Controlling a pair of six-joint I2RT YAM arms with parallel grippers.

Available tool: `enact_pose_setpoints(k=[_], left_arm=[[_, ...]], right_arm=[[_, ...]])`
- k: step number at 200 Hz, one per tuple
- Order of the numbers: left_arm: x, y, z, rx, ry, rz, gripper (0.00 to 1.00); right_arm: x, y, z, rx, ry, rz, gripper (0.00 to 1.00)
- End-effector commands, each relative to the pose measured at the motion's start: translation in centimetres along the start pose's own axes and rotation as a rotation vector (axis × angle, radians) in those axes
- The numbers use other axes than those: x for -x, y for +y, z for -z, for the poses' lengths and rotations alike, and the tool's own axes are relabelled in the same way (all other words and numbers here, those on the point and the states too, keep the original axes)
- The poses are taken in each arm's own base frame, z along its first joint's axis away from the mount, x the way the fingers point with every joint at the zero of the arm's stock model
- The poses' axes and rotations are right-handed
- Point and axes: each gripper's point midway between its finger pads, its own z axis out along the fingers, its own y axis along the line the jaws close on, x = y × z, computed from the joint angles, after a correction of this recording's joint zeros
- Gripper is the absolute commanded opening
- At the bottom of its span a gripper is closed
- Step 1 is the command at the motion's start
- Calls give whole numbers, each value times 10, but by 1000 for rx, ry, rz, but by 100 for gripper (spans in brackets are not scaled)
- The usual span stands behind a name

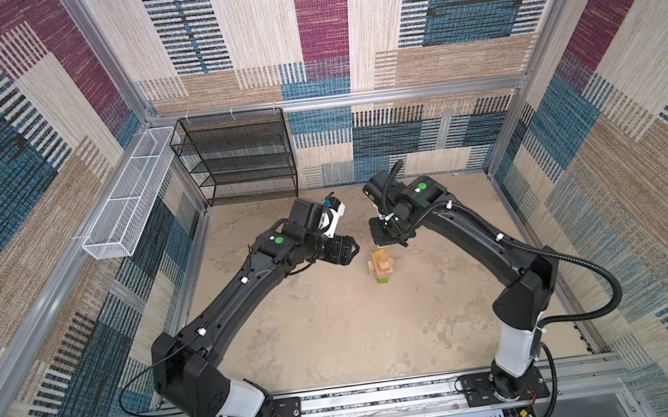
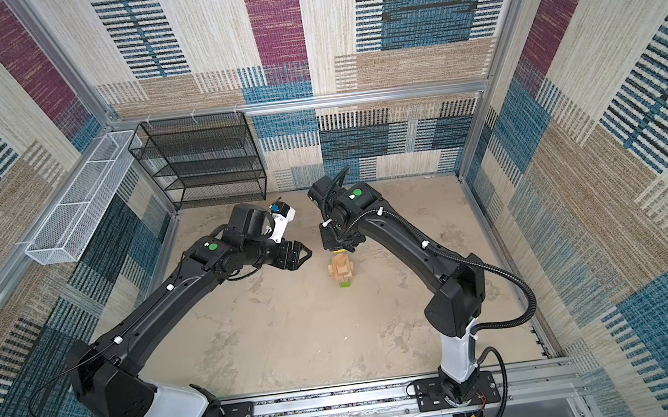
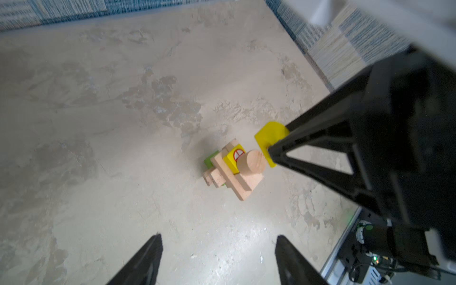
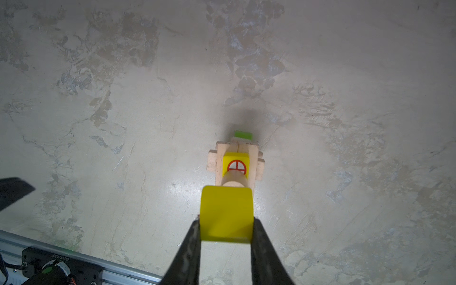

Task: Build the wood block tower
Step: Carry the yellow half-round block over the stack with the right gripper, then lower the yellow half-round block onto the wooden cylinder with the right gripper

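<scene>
The wood block tower (image 1: 381,269) (image 2: 341,270) stands mid-table: a green oblong (image 4: 243,134) at the base, tan bricks (image 3: 232,180) laid crosswise, a red-marked yellow cube (image 4: 235,160), and a tan round piece (image 3: 251,161) on top. My right gripper (image 4: 227,222) (image 1: 386,243) is shut on a yellow piece (image 4: 226,212) (image 3: 270,134) and holds it just above and beside the tower's top, clear of the round piece. My left gripper (image 3: 219,236) (image 1: 354,249) hangs open and empty to the left of the tower. Other wood blocks are out of view.
A black mesh shelf (image 1: 239,156) stands against the back wall at the left. A white wire basket (image 1: 130,195) hangs on the left wall. A metal rail (image 1: 384,397) carrying both arm bases runs along the front edge. Patterned walls enclose the table.
</scene>
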Motion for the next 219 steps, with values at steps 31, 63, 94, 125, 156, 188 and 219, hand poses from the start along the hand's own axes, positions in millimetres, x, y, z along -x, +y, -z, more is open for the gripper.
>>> enact_pose_setpoints(k=[31, 63, 94, 125, 156, 188, 219], left_arm=[[-3, 7, -14, 18, 11, 22, 74], [-22, 9, -23, 6, 62, 35, 73], [-25, 7, -25, -7, 73, 39, 73], [-25, 6, -25, -14, 76, 44, 73], [-27, 6, -26, -17, 86, 48, 75], [-31, 4, -30, -31, 109, 57, 75], [-32, 3, -32, -41, 117, 64, 76]], right_arm=[[-5, -1, 2, 6, 13, -28, 0], [-8, -3, -5, -11, 30, -23, 0], [-10, -4, -10, -17, 44, -18, 0], [-13, -6, -14, -27, 55, -15, 0], [-17, -8, -19, -41, 70, -17, 0], [-19, -12, -22, -59, 75, -21, 0], [-21, -13, -25, -68, 83, -19, 0]])
